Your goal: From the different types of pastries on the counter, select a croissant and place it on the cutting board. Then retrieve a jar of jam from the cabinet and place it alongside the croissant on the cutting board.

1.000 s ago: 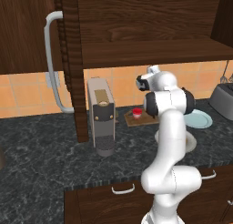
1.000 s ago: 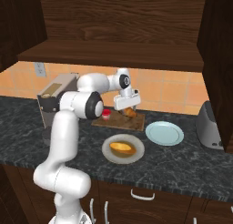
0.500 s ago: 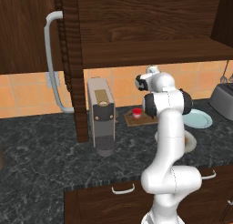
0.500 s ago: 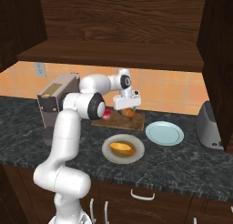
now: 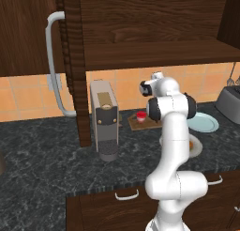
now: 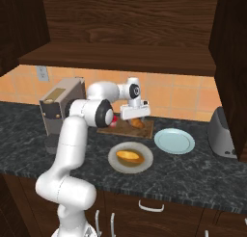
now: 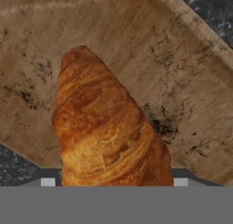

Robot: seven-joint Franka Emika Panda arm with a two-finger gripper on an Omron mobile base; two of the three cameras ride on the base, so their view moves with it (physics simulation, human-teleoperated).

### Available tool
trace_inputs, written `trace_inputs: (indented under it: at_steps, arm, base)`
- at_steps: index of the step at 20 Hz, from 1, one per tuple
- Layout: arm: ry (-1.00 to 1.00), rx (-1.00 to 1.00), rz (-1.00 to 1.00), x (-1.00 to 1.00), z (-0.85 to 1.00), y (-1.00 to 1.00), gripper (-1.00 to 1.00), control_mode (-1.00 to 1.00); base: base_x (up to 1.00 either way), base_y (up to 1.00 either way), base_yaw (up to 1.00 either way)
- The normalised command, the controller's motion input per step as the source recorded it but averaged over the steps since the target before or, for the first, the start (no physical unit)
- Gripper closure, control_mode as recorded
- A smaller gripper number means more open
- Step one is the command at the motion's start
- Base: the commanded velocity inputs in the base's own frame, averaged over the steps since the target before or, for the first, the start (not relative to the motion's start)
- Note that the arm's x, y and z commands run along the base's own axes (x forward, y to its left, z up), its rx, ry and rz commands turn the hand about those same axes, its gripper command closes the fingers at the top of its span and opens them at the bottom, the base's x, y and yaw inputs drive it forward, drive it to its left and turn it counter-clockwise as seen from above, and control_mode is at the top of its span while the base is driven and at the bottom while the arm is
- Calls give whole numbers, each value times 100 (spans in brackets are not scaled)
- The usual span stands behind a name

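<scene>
The brown-orange croissant (image 7: 109,127) fills the gap between my two fingertips, which press against its sides. My gripper (image 7: 114,182) is shut on it right over the wooden cutting board (image 7: 182,91). From the right base view, the gripper (image 6: 137,118) holds the croissant (image 6: 138,122) low at the board's (image 6: 145,132) right half. The red-lidded jar of jam (image 5: 140,115) stands on the board's (image 5: 138,126) left part, half hidden behind my arm in the right base view. The other of the pastries, golden and long (image 6: 129,156), lies on a plate on the counter (image 6: 193,168). The cabinet (image 5: 23,37) door hangs open at the left.
A pale blue plate (image 6: 174,140) lies just right of the board. The toaster (image 6: 223,132) stands at the far right. A coffee machine (image 5: 104,117) stands left of the board, and the grey plate (image 6: 116,164) with the golden pastry sits in front of it.
The gripper has sunk slightly towards the cutting board with the croissant in it. Everything else stays where it was.
</scene>
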Motion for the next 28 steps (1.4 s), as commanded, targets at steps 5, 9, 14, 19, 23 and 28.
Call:
trace_inputs:
  at_steps: [5, 9, 14, 19, 23, 28]
  arm:
    - [-3, 0, -1, 1, -6, 0, 100, -100]
    - [-8, 0, 0, 0, -20, 0, 100, -100]
    - [-11, 0, 0, 3, -17, 0, 100, -100]
    - [-5, 0, 0, 0, -5, 0, -100, -100]
    - [1, 5, 0, 0, 18, 0, -100, -100]
    - [7, 2, 0, 0, 32, 0, -100, -100]
  base:
    - [0, 0, 0]
    - [0, 0, 0]
    - [0, 0, 0]
    - [0, 0, 0]
    - [0, 0, 0]
    - [0, 0, 0]
